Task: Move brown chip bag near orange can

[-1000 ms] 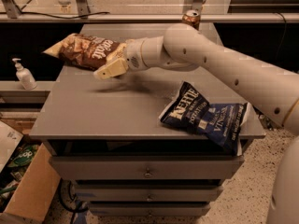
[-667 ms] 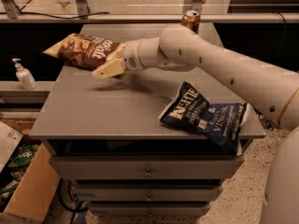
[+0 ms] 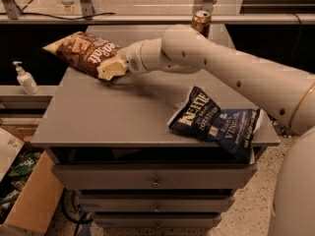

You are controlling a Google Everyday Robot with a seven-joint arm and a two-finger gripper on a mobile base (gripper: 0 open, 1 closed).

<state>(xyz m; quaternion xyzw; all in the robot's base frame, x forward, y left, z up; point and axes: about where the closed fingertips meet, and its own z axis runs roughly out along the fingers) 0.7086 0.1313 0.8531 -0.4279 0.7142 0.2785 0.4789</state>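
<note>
Grey smooth cabinet top (image 3: 123,117): gripper (image 3: 109,70) fingers closing on crinkly brown chip bag (image 3: 81,50) (back-left); cylindrical orange can (image 3: 201,22) far rear.

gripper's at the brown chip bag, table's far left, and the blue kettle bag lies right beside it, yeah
No: in the camera view the gripper is at the brown chip bag, far left, but the blue Kettle bag lies apart, at the near right corner of the table.
</note>
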